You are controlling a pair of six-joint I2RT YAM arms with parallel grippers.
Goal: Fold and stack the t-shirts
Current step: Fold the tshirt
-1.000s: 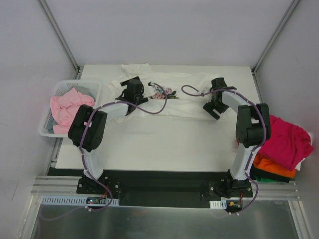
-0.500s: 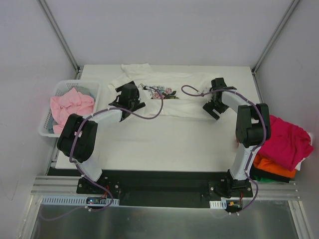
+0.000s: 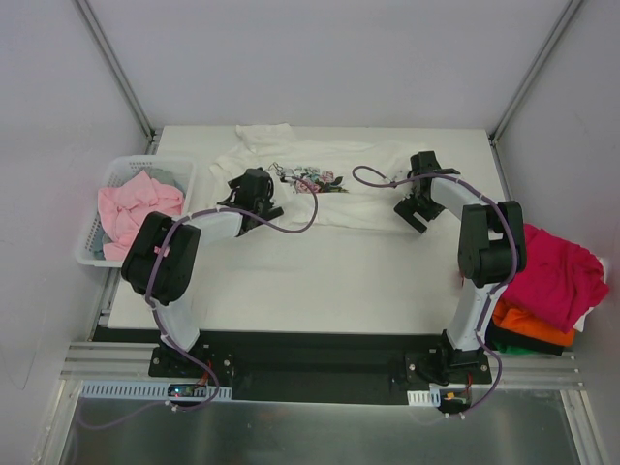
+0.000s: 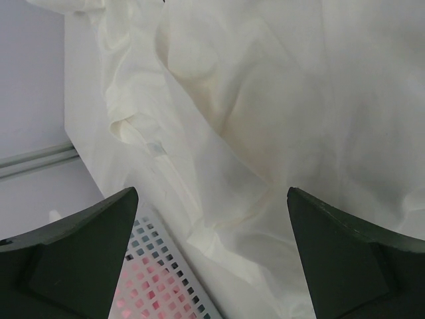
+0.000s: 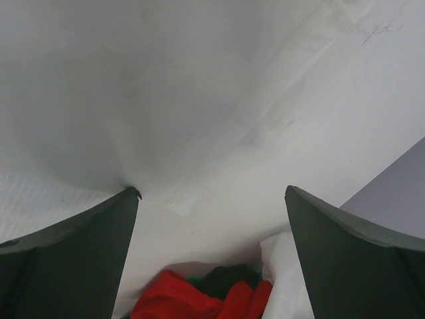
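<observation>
Table (image 3: 320, 281) bears white tee (image 3: 358, 203) beneath left claw (image 4: 212, 196), right claw (image 5: 212, 193).

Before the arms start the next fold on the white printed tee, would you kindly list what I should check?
1. Left end effector open: ok.
2. Right end effector open and empty: ok.
3. White printed tee flat: not ok, wrinkled under the left end effector.
4. Right end effector above the tee's hem: ok.
5. Pink tee inside the basket: ok.
6. Contact with cloth: cannot tell.
</observation>
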